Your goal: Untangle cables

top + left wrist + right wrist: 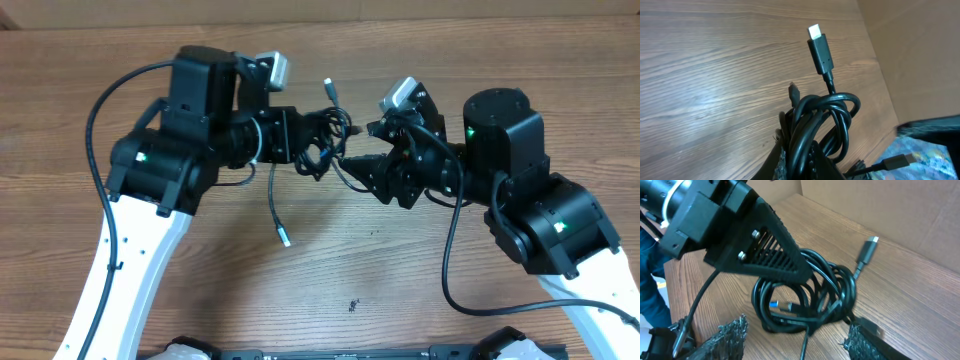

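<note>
Black rubbery cables (pixel 322 140) looked light and floppy, a bit springy. Left gripper (pixel 292 136) was clamped shut on them, holding the coiled knot mid-table. Right gripper (pixel 795 340) was open just beside the loops, gripping nothing I think. The free plug end (pixel 868 249) sticking out looked easiest to grab.

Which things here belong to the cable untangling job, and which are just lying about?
Job: cable bundle, its dangling plug, left tool gripping the bundle, right tool open.
Just there: table, cardboard wall, small dark speck on the table.
</note>
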Tool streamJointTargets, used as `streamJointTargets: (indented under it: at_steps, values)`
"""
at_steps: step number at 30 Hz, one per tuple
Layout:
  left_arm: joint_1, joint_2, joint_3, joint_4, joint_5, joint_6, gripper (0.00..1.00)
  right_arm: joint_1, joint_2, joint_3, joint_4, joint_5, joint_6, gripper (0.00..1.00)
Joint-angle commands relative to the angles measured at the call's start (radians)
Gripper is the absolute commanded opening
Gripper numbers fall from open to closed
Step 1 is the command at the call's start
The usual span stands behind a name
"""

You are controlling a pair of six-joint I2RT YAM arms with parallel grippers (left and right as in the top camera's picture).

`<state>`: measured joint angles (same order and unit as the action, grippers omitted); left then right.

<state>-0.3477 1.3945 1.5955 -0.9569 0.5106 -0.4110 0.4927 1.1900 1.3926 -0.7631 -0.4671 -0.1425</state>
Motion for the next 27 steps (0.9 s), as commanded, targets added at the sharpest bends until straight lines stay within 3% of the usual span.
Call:
streamJointTargets:
  at_steps: [1, 7, 10, 13, 27]
  values:
    - [-0.035, -0.008, 0.023, 0.032, 0.005, -0.04, 0.04, 0.005, 0.016, 0.001, -0.002, 0.029, 0.016, 0.63]
    - [-0.068, -0.008, 0.023, 0.061, 0.005, -0.058, 0.04, 0.005, 0.042, 0.001, -0.014, 0.075, 0.016, 0.57]
    - [-0.068, -0.008, 0.023, 0.069, 0.005, -0.068, 0.04, 0.005, 0.06, 0.001, -0.025, 0.122, 0.048, 0.43]
    - [-0.068, -0.008, 0.023, 0.073, 0.002, -0.068, 0.04, 0.005, 0.063, 0.001, -0.024, 0.15, 0.068, 0.34]
    - [-0.078, -0.009, 0.023, 0.109, 0.067, -0.102, 0.04, 0.005, 0.071, 0.001, -0.023, 0.213, 0.068, 0.3]
